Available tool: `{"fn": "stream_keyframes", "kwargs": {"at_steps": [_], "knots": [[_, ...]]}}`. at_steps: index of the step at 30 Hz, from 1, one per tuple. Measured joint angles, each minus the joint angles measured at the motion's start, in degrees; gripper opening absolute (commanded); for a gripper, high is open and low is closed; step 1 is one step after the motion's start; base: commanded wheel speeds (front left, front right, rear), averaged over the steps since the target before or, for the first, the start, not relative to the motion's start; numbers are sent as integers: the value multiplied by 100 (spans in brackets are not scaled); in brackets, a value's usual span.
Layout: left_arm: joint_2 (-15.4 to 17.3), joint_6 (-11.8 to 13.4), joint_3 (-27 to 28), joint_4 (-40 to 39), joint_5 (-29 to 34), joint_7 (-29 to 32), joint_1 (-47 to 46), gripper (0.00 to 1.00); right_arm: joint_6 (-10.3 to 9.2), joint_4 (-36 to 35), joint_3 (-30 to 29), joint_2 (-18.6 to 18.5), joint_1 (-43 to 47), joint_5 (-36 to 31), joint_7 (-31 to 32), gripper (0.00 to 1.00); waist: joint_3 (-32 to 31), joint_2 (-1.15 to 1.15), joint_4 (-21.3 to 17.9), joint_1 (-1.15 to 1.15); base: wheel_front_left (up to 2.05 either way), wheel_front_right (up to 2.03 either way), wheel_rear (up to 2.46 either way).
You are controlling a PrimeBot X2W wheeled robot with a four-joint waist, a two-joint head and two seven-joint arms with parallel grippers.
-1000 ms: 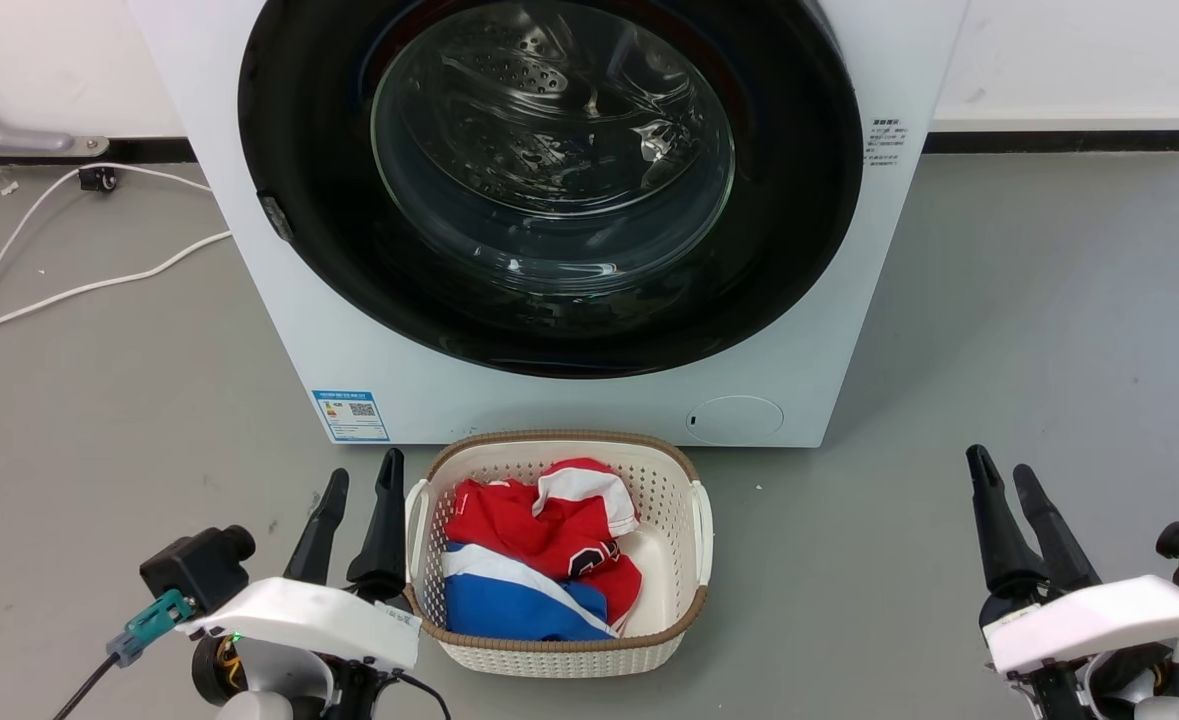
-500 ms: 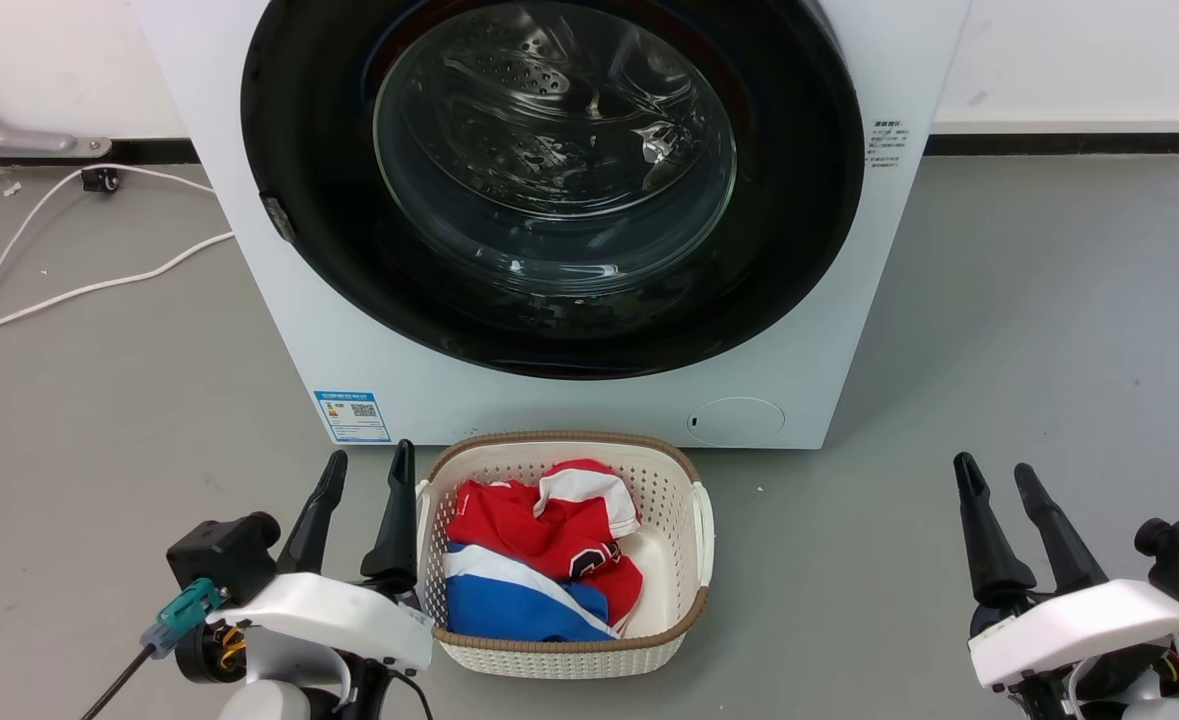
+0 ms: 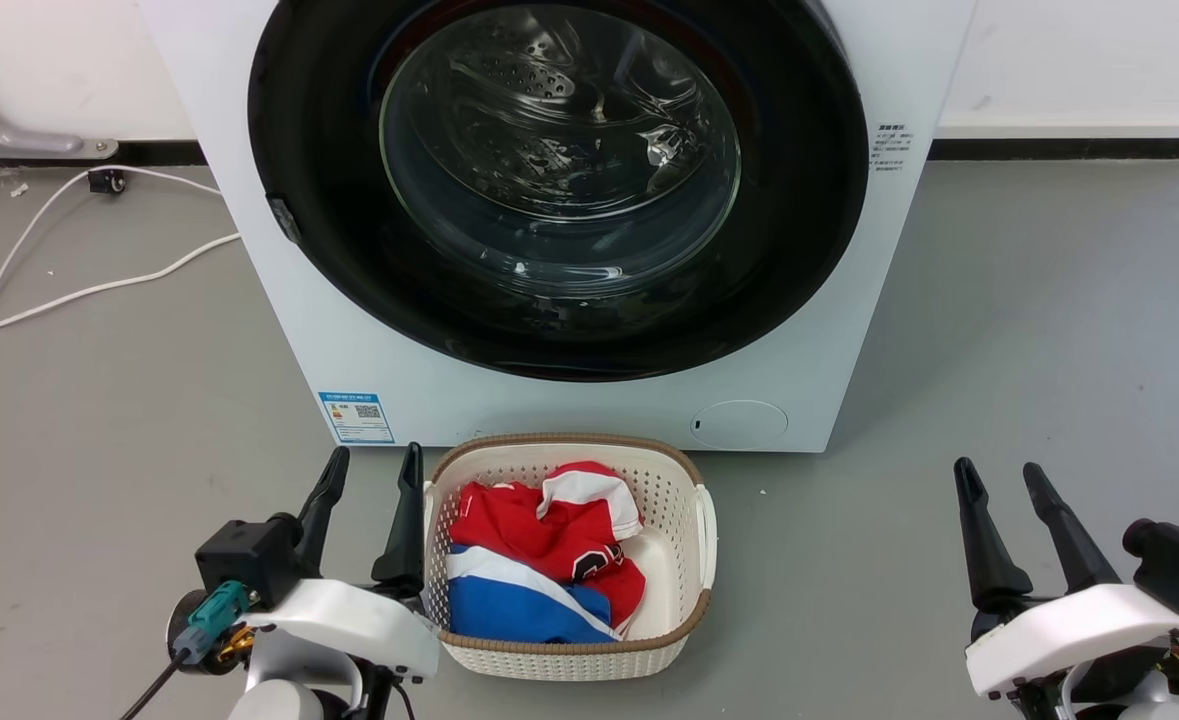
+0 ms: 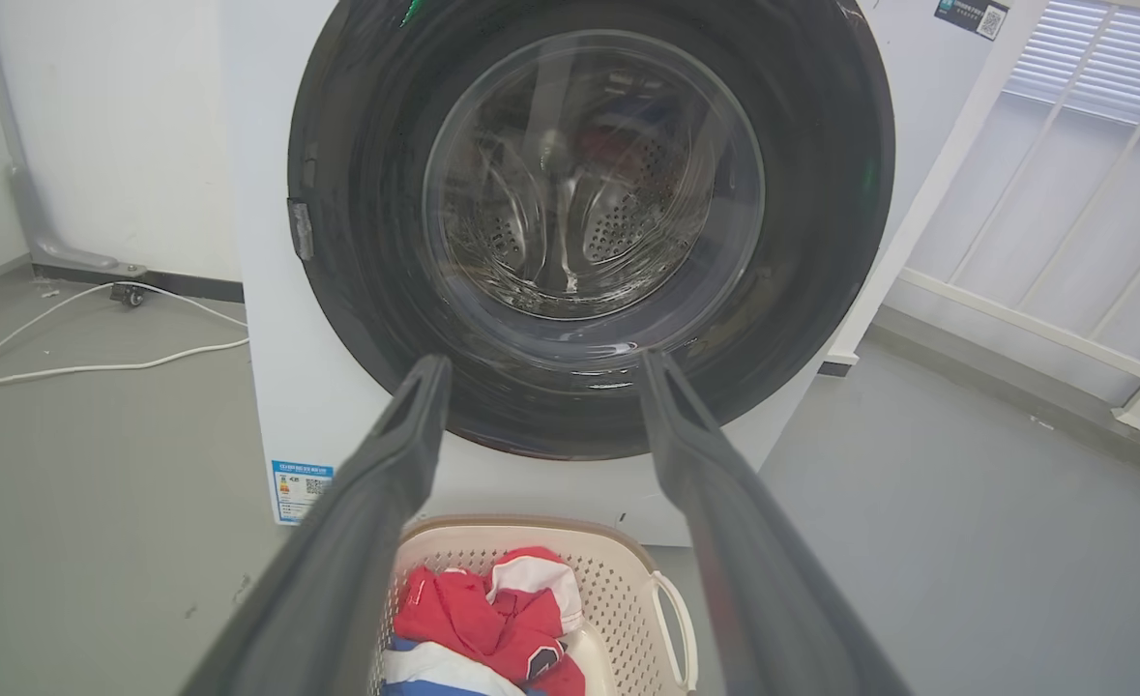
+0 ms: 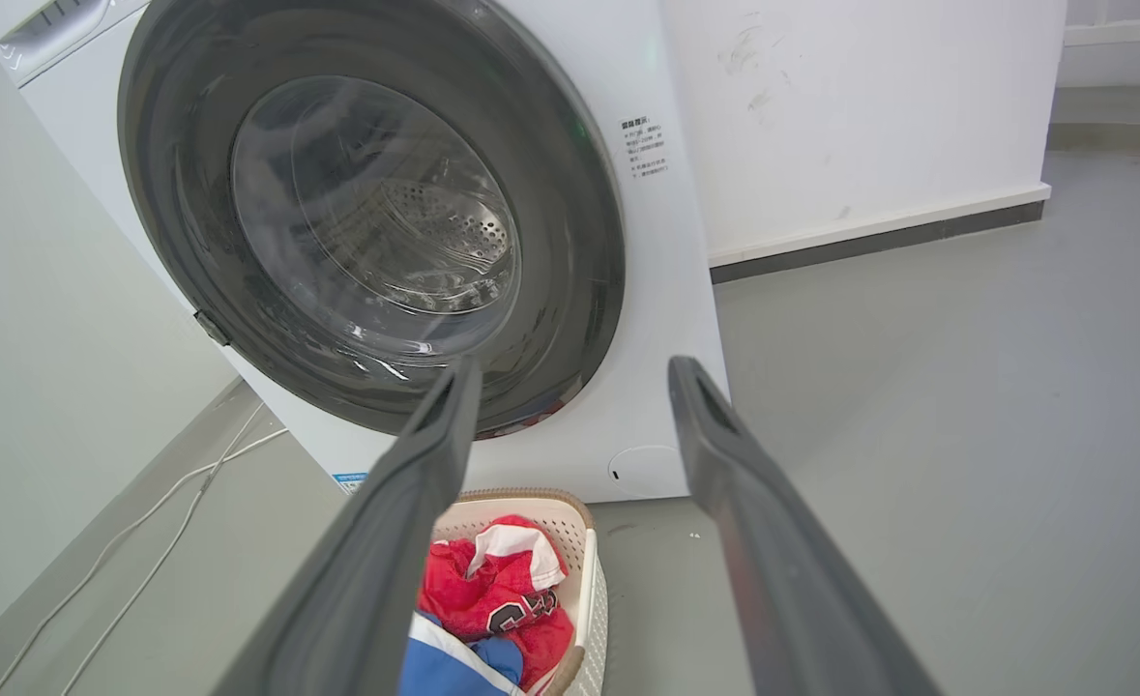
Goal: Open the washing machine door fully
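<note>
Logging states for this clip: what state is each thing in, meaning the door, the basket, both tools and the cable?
washing machine door: shut, flat against the washing machine.
laundry basket: upright on the floor before the machine, holding clothes.
clothes: crumpled in the basket.
left tool: open, empty, beside the basket.
right tool: open, empty, over the floor.
white cable: lying loose on the floor.

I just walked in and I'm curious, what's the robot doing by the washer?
The robot faces the washer and is meant to open its door, which is shut. Its left hand and right hand are both open and hold nothing. They are low down, on either side of a basket of red and blue clothes that sits on the floor in front of the washer. Neither hand is at the door yet.
</note>
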Motion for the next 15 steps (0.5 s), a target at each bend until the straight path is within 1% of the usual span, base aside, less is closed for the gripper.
{"fn": "stream_keyframes", "kwargs": {"at_steps": [13, 15], "knots": [[-7, 21, -42, 123, 511, -162, -59, 100, 0, -41, -67, 31, 73, -631, -52, 100, -33, 0, 31, 0, 0, 0, 0], [-25, -3, -41, 172, 638, -210, -75, 100, 0, -44, -79, 36, 75, -821, -59, 100, -45, 0, 46, 0, 0, 0, 0]]}}
